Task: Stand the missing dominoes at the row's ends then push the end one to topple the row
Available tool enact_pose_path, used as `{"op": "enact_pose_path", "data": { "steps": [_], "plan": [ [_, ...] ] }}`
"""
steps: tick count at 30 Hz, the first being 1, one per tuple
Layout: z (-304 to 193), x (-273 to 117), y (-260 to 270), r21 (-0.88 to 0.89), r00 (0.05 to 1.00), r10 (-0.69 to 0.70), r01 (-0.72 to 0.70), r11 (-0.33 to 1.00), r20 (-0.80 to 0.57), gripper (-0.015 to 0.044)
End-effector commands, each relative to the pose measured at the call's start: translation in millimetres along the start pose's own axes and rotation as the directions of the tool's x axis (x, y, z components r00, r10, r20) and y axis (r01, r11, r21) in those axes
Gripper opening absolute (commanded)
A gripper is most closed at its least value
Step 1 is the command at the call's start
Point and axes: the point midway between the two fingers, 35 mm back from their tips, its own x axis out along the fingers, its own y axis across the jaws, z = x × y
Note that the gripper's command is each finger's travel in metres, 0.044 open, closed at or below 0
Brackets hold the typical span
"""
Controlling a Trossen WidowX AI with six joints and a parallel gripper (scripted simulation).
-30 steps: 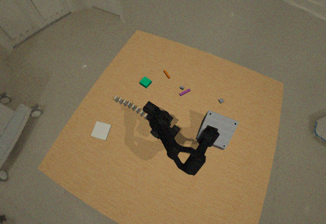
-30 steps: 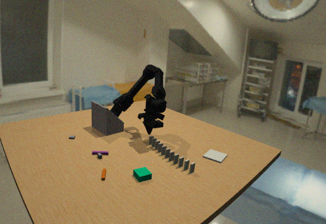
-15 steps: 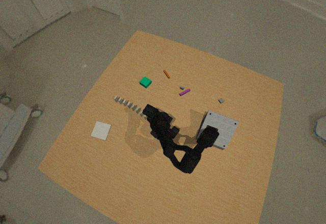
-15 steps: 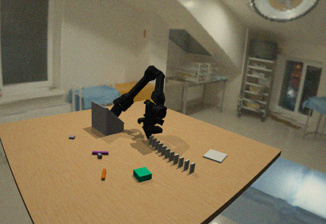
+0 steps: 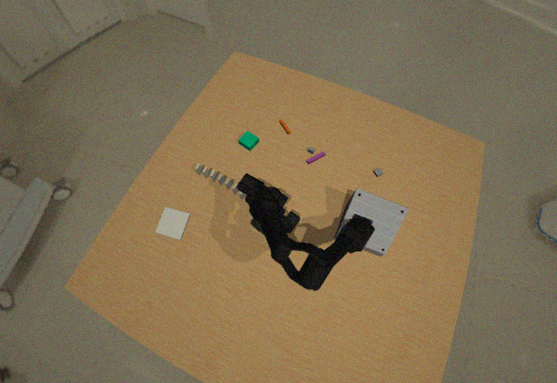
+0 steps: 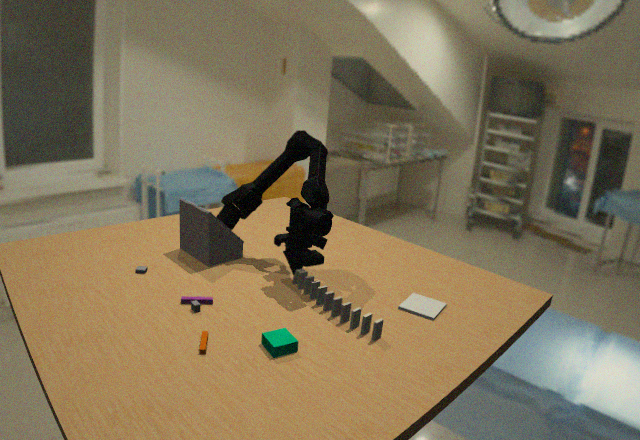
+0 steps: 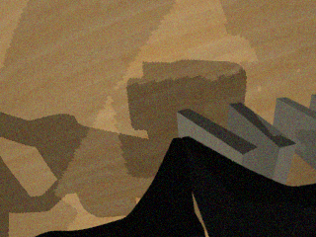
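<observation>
A row of several thin grey dominoes (image 5: pixel 213 174) (image 6: pixel 345 312) runs across the table; those toward the far end from the arm stand upright. My gripper (image 6: pixel 294 271) (image 7: pixel 181 145) is shut and empty, its tips low at the row's arm-side end. The end domino (image 7: pixel 197 132) is right beside the fingertips and leans toward the second domino (image 7: pixel 269 160), with its top close to or against it. The second domino also looks tilted along the row. The fingers hide the lower parts of both in the wrist view, and the arm covers this end in the top view.
A green block (image 5: pixel 248 140) (image 6: pixel 279 343), an orange stick (image 5: pixel 285 126) (image 6: pixel 203 342), a purple stick (image 5: pixel 315 157) (image 6: pixel 196 300) and two small grey pieces (image 5: pixel 378 171) (image 6: pixel 141 269) lie on one side of the row. A white tile (image 5: pixel 172 223) (image 6: pixel 422 306) lies on the other.
</observation>
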Motion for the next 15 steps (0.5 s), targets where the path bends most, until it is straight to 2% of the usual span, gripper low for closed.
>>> {"op": "enact_pose_path", "data": {
  "steps": [1,9,15],
  "plan": [
    [0,-3,0,0.001,1.000,0.005,-0.005,1.000,-0.005,0.0000],
    [-1,-54,-22,-0.001,1.000,0.006,-0.006,1.000,-0.004,0.0000],
    [-1,-59,-24,-0.002,1.000,0.002,-0.002,1.000,-0.001,0.0000]
  ]
}}
